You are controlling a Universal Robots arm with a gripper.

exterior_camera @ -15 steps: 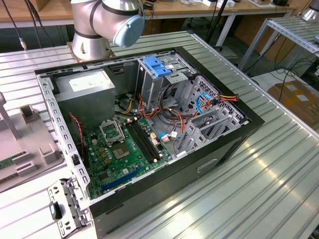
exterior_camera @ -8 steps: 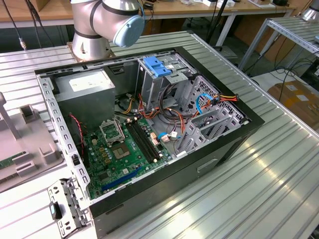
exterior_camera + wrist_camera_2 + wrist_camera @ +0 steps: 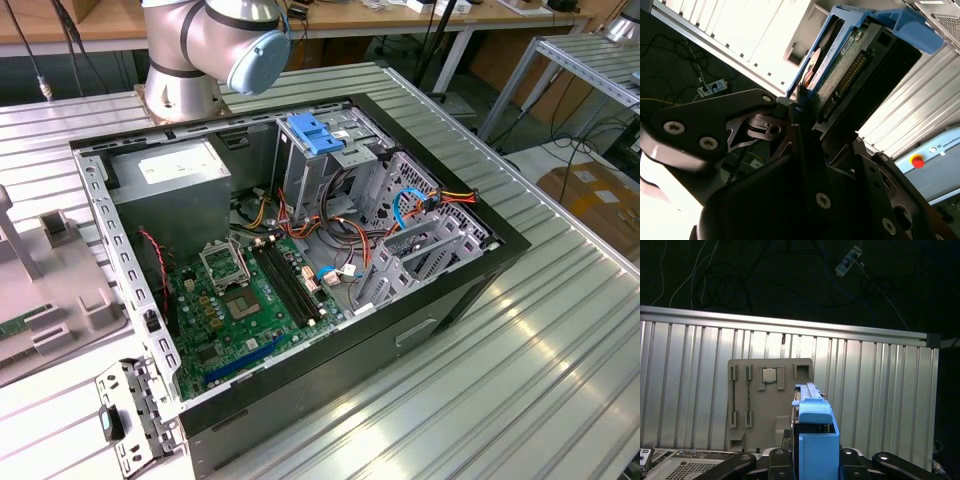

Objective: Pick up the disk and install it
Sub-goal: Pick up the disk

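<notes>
In both wrist views my gripper (image 3: 812,112) (image 3: 815,462) is shut on the disk (image 3: 850,70), which it holds up in the air on edge. The disk shows its green circuit-board side, a dark connector row and blue plastic side rails. In the first wrist view the disk's blue rail end (image 3: 816,437) stands between the two black fingers (image 3: 780,457), above the ribbed metal table (image 3: 880,390). In the exterior view the open computer case (image 3: 440,300) lies on its side on the table. Its drive cage holds a light-blue bracket (image 3: 315,133) at the back.
Inside the case are a grey power supply (image 3: 170,180), the green motherboard (image 3: 240,310) and loose cables (image 3: 400,205). A grey fixture tray (image 3: 50,280) (image 3: 770,405) with a processor chip (image 3: 769,375) lies beside the case. The arm's base (image 3: 190,60) stands behind the case.
</notes>
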